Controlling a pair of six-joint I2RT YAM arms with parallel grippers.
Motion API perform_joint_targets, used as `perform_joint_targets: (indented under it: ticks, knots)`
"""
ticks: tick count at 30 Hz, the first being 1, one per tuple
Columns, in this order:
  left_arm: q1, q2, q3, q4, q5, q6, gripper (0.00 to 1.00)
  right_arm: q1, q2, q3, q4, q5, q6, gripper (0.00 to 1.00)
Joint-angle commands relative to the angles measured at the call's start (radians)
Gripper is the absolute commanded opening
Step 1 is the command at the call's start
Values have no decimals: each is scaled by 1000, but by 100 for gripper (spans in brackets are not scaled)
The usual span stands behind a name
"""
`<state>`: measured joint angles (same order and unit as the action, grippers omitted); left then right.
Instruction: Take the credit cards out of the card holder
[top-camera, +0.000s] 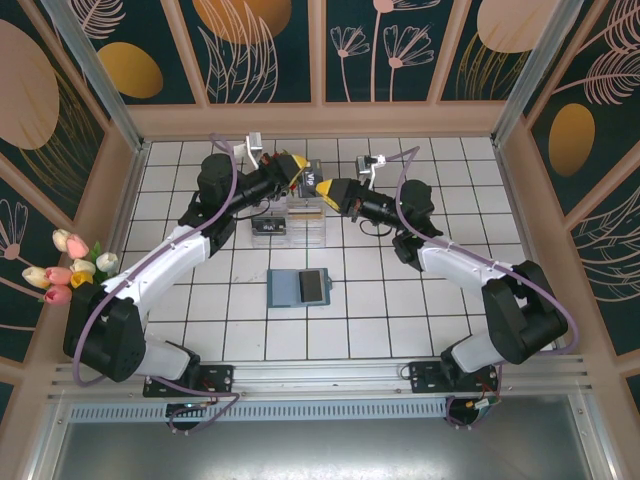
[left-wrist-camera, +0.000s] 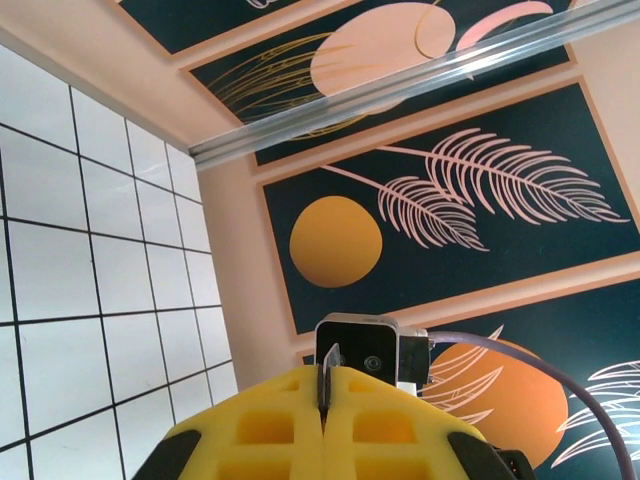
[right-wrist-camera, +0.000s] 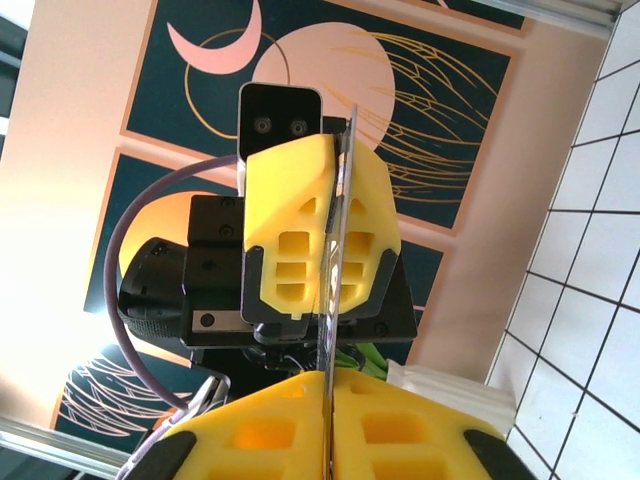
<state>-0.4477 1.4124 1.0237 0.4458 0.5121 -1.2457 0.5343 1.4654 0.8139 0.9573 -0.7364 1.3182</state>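
The teal card holder (top-camera: 284, 290) lies flat on the tiles at the middle of the table, with a dark credit card (top-camera: 313, 285) on its right half. Farther back, my left gripper (top-camera: 303, 179) and right gripper (top-camera: 321, 190) meet tip to tip in the air. Both are shut on one thin credit card (right-wrist-camera: 334, 300), seen edge-on in the right wrist view. There it runs from my right gripper (right-wrist-camera: 328, 388) up into the left gripper (right-wrist-camera: 336, 215). In the left wrist view the left gripper (left-wrist-camera: 325, 388) pinches the card's edge (left-wrist-camera: 331, 362).
A clear acrylic rack (top-camera: 292, 222) stands right under the two grippers, with a dark card (top-camera: 268, 227) at its left side. A bunch of tulips (top-camera: 68, 267) lies by the left wall. Patterned walls close in the tiled floor on three sides.
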Motion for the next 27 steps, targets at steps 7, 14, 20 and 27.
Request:
perform_joint_targets:
  ticks: [7,14,20,27]
  knots:
    - [27,-94,-2,-288,-176,140,61,-8,-7,57,-261,40,-280,0]
    - [101,-211,-124,-480,-259,165,90,3,14,218,-774,115,-813,0]
    - [174,-278,-278,-539,-262,165,97,27,73,333,-954,151,-1121,0]
    - [211,-353,-423,-613,-331,204,98,105,191,485,-1056,198,-1479,0]
